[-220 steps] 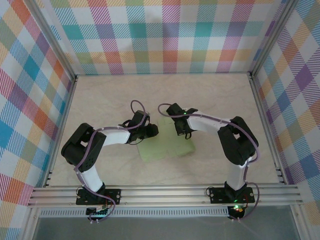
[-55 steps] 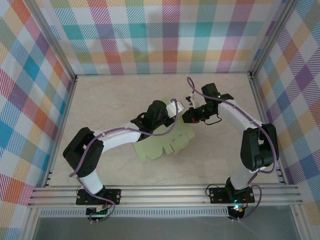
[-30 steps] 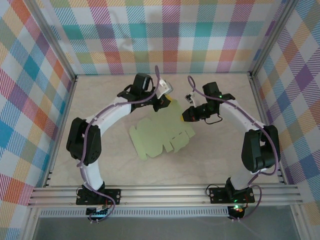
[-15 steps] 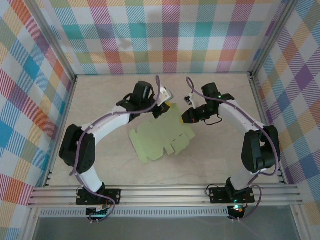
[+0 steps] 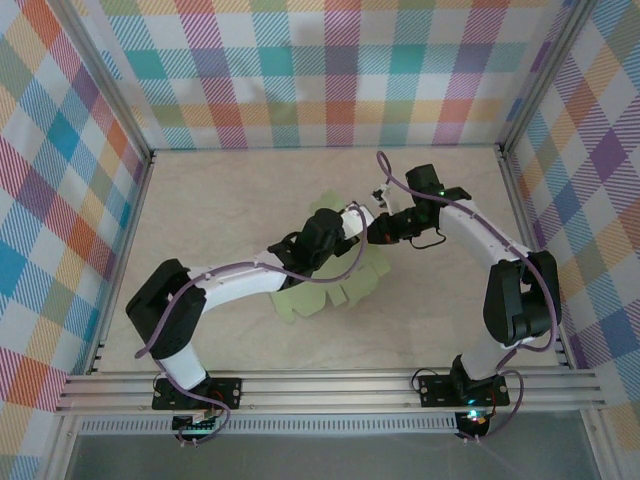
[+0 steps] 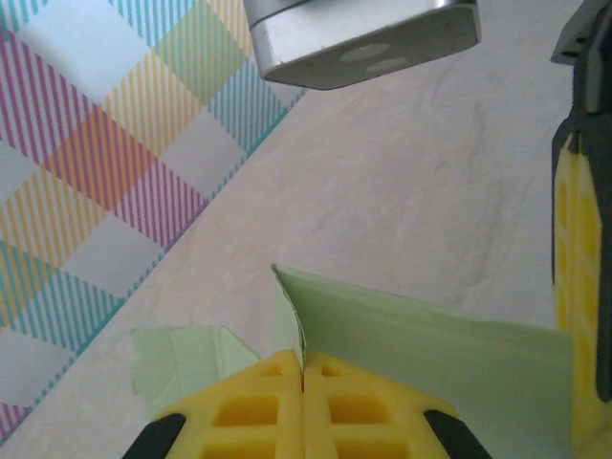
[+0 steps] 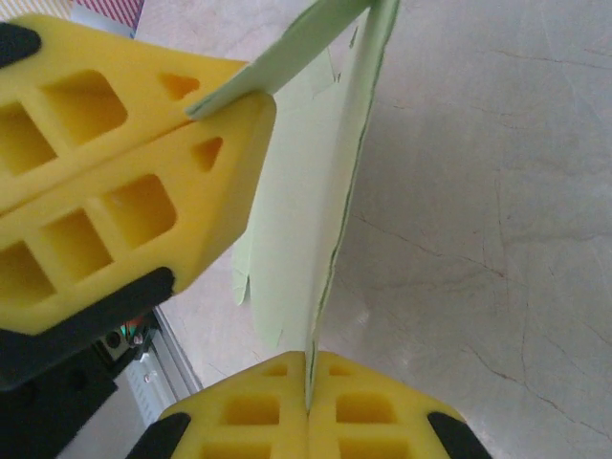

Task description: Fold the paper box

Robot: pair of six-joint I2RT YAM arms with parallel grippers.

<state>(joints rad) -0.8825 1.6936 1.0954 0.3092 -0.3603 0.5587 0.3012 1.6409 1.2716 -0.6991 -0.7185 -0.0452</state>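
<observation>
On the left, the left gripper [image 5: 345, 222] reached in over the middle of the pale marbled tabletop [image 5: 230, 190]. Its yellow ribbed fingers [image 6: 239, 411] were pressed fully together, with a thin edge of the paper box [image 5: 325, 290] nipped between them. The box was a pale light-green sheet of thin card with rounded flaps.

The sheet lay near the table's centre. Its long axis ran from near-left to far-right in the overhead view, and its far-right end was raised into the two claws. Just beside the left claw, on its right, the right gripper [image 5: 378, 230] was likewise closed tight on the card's edge, which rose upright from between its fingertips [image 7: 239, 421].

From the right wrist, the two pinched panels met at an angle – one standing on edge, the other slanting off into the left claw's pads. We judged that the coming fold would turn on this: both grips sat close together at one end, on either side of what was probably a crease.

The left forearm [image 5: 250, 277] hid the middle of the sheet from above, so we could not trace its score lines. A grey metal block [image 6: 363, 38] at the top of the left wrist view was cut off and hard to identify.
</observation>
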